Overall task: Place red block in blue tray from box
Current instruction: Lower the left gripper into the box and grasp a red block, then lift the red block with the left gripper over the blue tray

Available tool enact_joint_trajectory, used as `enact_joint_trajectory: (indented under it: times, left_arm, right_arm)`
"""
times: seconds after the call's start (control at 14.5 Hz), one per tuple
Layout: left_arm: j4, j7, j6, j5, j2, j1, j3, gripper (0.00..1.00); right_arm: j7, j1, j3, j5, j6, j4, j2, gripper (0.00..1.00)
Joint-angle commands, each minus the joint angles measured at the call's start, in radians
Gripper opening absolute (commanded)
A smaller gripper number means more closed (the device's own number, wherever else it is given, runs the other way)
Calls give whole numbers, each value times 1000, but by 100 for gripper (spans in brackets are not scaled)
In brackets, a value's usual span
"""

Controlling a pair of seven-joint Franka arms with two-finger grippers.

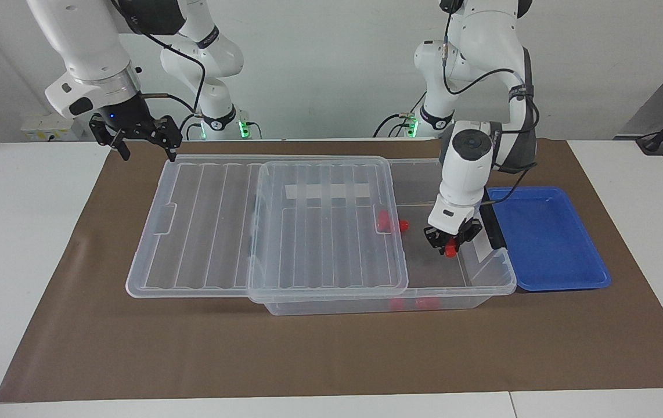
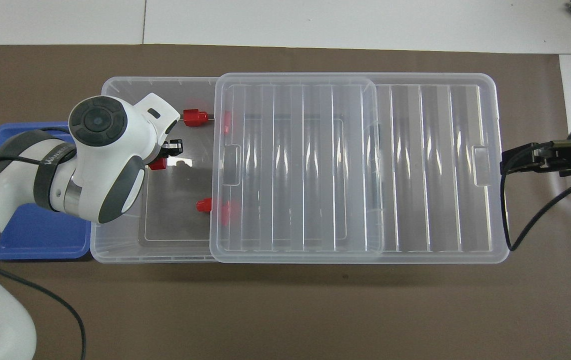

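The clear box (image 1: 482,288) lies across the mat, its ribbed lid (image 1: 325,232) slid toward the right arm's end, so the end beside the blue tray (image 1: 546,238) is uncovered. My left gripper (image 1: 450,244) is down in that uncovered end, shut on the red block (image 1: 451,251). In the overhead view the left gripper (image 2: 164,156) holds the red block (image 2: 157,164) over the floor of the box (image 2: 115,255). The blue tray (image 2: 35,235) is empty and partly hidden by the left arm. My right gripper (image 1: 146,150) waits open above the mat at the lid's outer end.
Other red pieces lie in the box: two by the wall nearer the robots (image 1: 391,221), partly under the lid (image 2: 355,165), and two by the farther wall (image 2: 195,117). A black clip (image 1: 491,227) sits on the box's end wall next to the tray. The right gripper (image 2: 506,163) also shows overhead.
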Motion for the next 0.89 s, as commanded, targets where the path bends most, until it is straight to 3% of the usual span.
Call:
enact_joint_trajectory:
  times: [0.0,0.21,0.41,0.83]
  left_arm:
    - [27,20,-107,-53,-55,6,-2,0]
    - [87,33,-261,-59,-101,9,1,0]
    - [202,200,-433,-82,-111,73,18,0]
    - [182,683,-428,-89,-151,334,24,0]
  right_arm:
    - [23,-6,8,-19,-12,-17,-16,100]
    - [27,-12,8,-8,-14,-16,-15,100]
    - [78,-12,8,-5,-15,-16,-16,100]
    - [69,-12,8,-4,-17,-22,-24,100]
